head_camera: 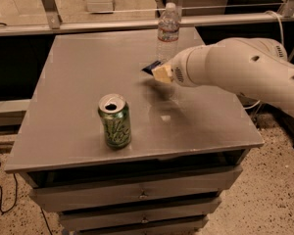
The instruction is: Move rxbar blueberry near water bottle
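Tool [159,73], arm [235,70] stretched in from the right, seemingly grips rxbar blueberry [150,67] beside water bottle [168,31].

Nothing legible is showing: the green can [115,124], lower left of centre, is bearing unreadable pale script; the gripper [160,73], right of centre, is pinching the rxbar blueberry [150,68]
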You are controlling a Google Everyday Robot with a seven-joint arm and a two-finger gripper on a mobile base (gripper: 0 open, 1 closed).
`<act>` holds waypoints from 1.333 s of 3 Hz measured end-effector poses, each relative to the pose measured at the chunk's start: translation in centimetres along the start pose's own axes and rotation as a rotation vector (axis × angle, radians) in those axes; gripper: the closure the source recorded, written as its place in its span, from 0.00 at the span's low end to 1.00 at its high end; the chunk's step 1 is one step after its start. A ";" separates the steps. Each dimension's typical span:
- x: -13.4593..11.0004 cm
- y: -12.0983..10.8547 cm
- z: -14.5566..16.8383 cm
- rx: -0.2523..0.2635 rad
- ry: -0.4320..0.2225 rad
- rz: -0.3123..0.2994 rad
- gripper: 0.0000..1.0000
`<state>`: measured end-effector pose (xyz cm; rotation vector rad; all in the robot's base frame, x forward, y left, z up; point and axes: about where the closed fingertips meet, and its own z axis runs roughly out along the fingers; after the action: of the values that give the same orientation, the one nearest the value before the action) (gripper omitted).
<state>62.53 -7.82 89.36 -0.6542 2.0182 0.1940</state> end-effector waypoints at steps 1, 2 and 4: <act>1.8 -0.9 0.3 -0.003 0.031 0.013 1.00; 3.1 -2.1 0.6 0.000 0.054 0.019 0.82; 3.7 -3.9 1.3 0.016 0.050 0.028 0.36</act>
<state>64.12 -12.02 86.05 -0.6261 2.0757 0.1793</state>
